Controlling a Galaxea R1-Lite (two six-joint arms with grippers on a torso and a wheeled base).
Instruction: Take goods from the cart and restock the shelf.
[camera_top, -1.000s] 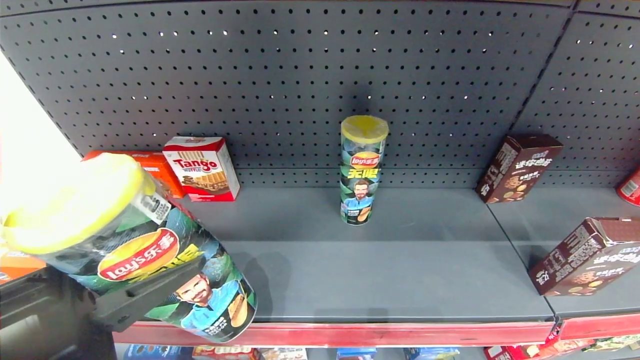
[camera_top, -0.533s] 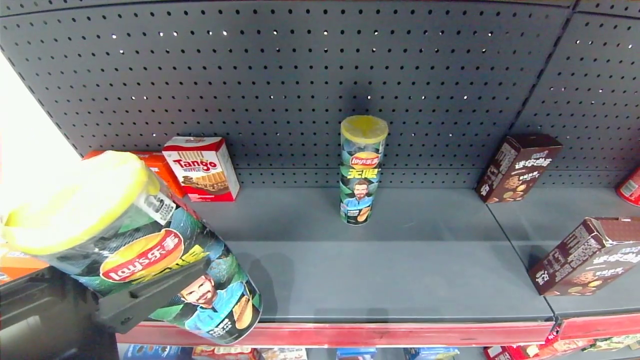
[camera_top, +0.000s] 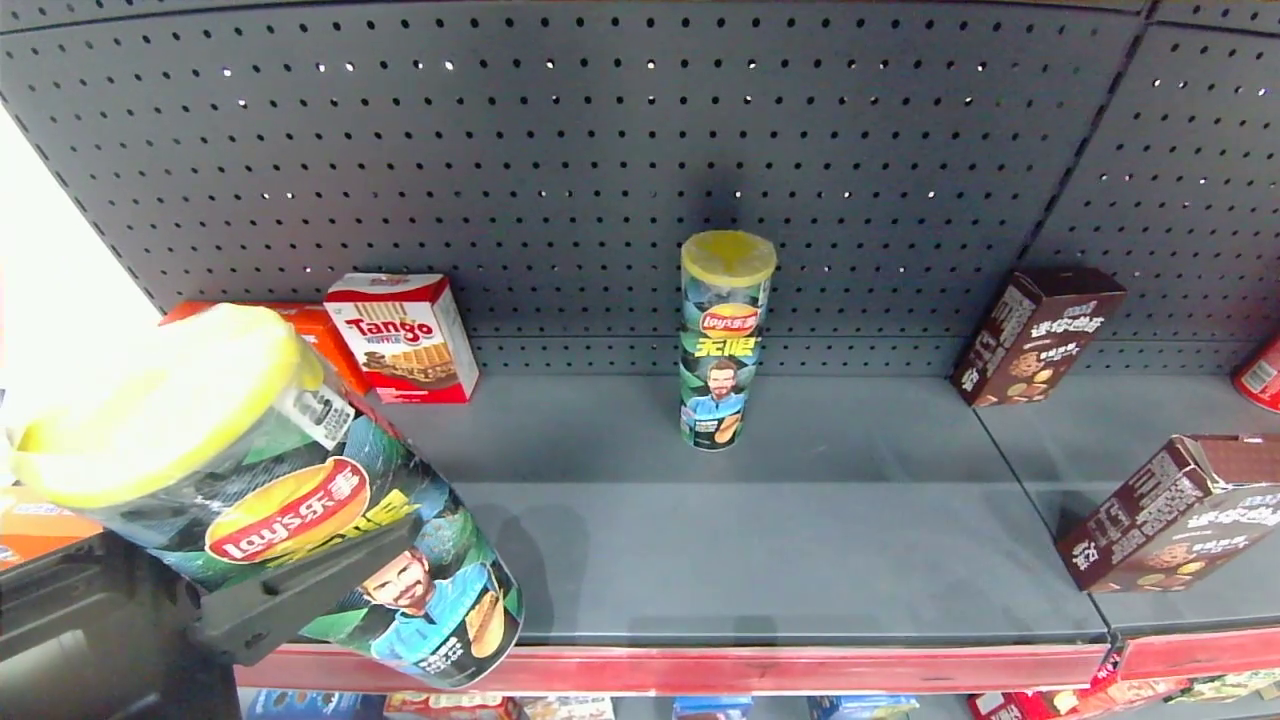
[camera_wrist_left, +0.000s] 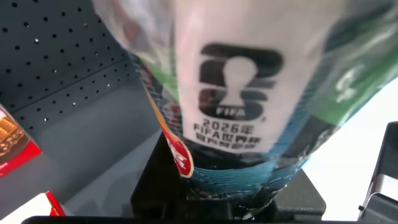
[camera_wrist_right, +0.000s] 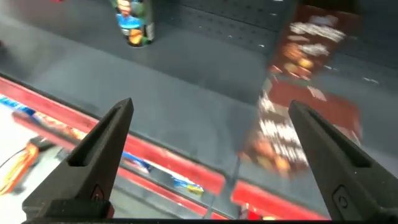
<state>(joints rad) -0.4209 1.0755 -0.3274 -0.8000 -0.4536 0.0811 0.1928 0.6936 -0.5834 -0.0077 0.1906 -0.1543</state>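
In the head view, the left tool (camera_top: 285, 600) at the lower left of the frame grips the held can (camera_top: 300, 500) of chips. This can is tilted, its yellow lid toward the upper left, and its bottom end is over the red front edge of the shelf (camera_top: 800, 540). The standing can (camera_top: 727, 340) is upright at the middle of the shelf, near the pegboard wall (camera_top: 560, 150). Left of it are a wafer box (camera_top: 405, 335) and an orange box (camera_top: 310, 335), just beside each other. At the right are the rear brown box (camera_top: 1035, 335) and the front brown box (camera_top: 1170, 510).

In the left wrist view, the held can (camera_wrist_left: 249, 93) is clamped in the left tool (camera_wrist_left: 230, 199), with the shelf (camera_wrist_left: 93, 137) behind it.

In the right wrist view, the right tool (camera_wrist_right: 217, 162) is spread wide and holds nothing. Beyond its fingers (camera_wrist_right: 99, 155) lie the shelf (camera_wrist_right: 174, 87), the standing can (camera_wrist_right: 134, 22) and the front brown box (camera_wrist_right: 292, 130), which is blurred.
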